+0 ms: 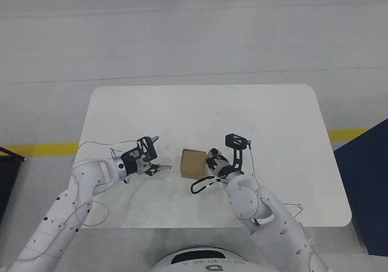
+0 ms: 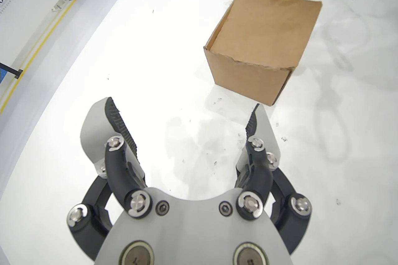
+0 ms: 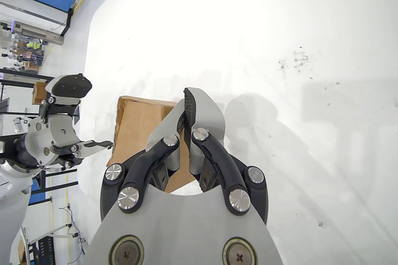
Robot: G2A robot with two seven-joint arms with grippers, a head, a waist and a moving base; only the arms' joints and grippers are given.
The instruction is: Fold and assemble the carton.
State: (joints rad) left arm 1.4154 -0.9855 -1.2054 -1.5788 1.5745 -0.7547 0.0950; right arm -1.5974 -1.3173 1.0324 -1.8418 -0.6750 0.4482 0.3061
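Two grippers flank the brown carton [image 2: 264, 39] on the white table [image 1: 262, 109], near its middle. The left gripper [image 2: 182, 104] is spread wide just beside it, and the right gripper [image 3: 188, 95] is pinched closed against its opposite side. It stands squared up, one top edge ragged.

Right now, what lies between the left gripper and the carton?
Only bare table, as the left wrist view shows; the open left gripper is short of the carton.
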